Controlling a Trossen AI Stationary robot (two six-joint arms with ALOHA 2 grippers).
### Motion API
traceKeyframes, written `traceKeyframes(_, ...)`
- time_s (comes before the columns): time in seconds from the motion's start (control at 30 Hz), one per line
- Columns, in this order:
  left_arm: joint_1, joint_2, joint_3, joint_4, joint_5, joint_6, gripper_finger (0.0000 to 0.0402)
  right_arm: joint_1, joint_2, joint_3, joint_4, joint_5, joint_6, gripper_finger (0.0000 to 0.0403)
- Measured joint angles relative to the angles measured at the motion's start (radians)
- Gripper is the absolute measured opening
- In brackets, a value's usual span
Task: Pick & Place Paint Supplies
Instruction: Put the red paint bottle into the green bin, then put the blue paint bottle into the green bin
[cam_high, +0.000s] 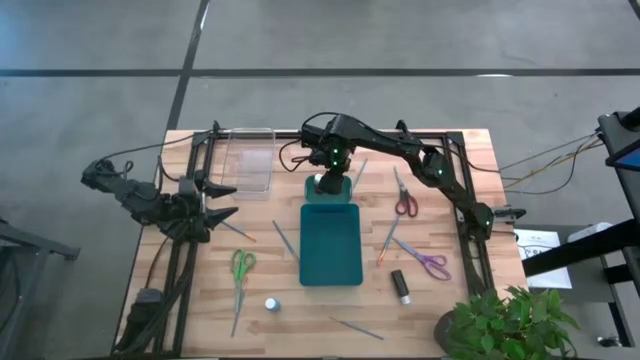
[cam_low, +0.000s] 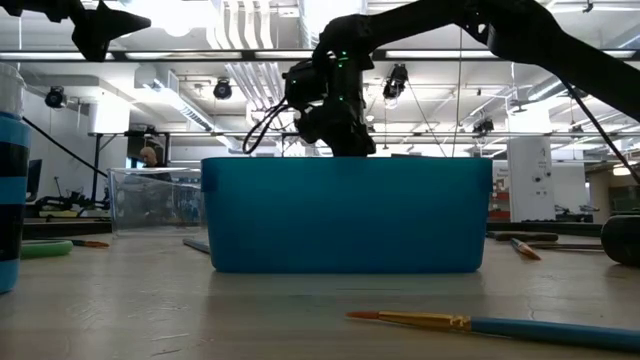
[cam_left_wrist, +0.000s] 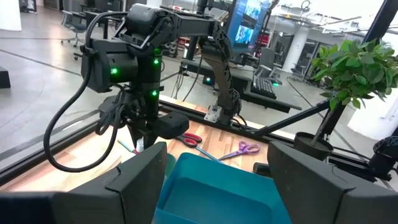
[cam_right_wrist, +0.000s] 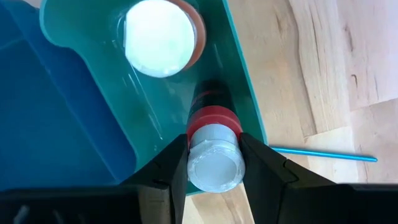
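The teal tray (cam_high: 331, 250) lies mid-table. My right gripper (cam_right_wrist: 214, 155) hangs over a smaller green tray just behind it, shut on a dark paint bottle (cam_right_wrist: 208, 102) with a red band and a white cap. A second white-capped bottle (cam_right_wrist: 160, 37) stands upright on the green tray's floor beside it. Far to the left, my left gripper (cam_left_wrist: 217, 186) waits open and level above the table's left side (cam_high: 215, 200), holding nothing. My right gripper pinches the bottle's white cap (cam_right_wrist: 214, 171) between its two fingers (cam_right_wrist: 168, 168), which come from above and point down. The bottle hangs below them, close to the green tray's inner wall (cam_right_wrist: 239, 74). I cannot tell whether its bottom touches the tray floor.
On the table lie green scissors (cam_high: 242, 266), red scissors (cam_high: 404, 203), purple scissors (cam_high: 432, 263), a black bottle (cam_high: 400, 286), a white-capped bottle (cam_high: 271, 303) and several thin brushes (cam_high: 388, 240). A clear plastic box (cam_high: 250, 165) stands at the far left, a plant (cam_high: 500, 325) at the near right.
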Motion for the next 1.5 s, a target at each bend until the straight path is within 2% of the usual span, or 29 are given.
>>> traceKeyframes(0.23,0.000,0.000,0.000,-0.001,0.000,0.000,0.0285,0.000,0.000,-0.001,0.003,0.000,-0.003,0.0118)
traceKeyframes(0.47,0.000,0.000,-0.001,-0.005,0.000,-0.004,0.0285,0.000,0.000,-0.002,0.009,0.000,-0.003,0.0195)
traceKeyframes(0.63,0.000,0.000,-0.001,-0.006,0.000,-0.004,0.0285,0.000,0.000,0.003,0.017,0.000,-0.001,0.0222)
traceKeyframes(0.87,0.000,0.000,-0.001,-0.034,0.000,-0.036,0.0285,0.000,-0.005,0.058,0.027,-0.011,0.019,0.0228)
traceKeyframes(1.13,0.000,0.000,-0.001,-0.038,0.003,-0.042,0.0285,-0.003,-0.106,0.057,0.066,-0.011,0.072,0.0229)
traceKeyframes(1.37,0.000,0.000,-0.001,-0.043,0.104,-0.047,0.0285,0.017,-0.231,0.057,0.087,-0.062,0.126,0.0229)
traceKeyframes(1.5,0.000,0.008,-0.001,-0.045,0.125,-0.057,0.0285,0.058,-0.301,0.057,0.093,-0.064,0.145,0.0229)
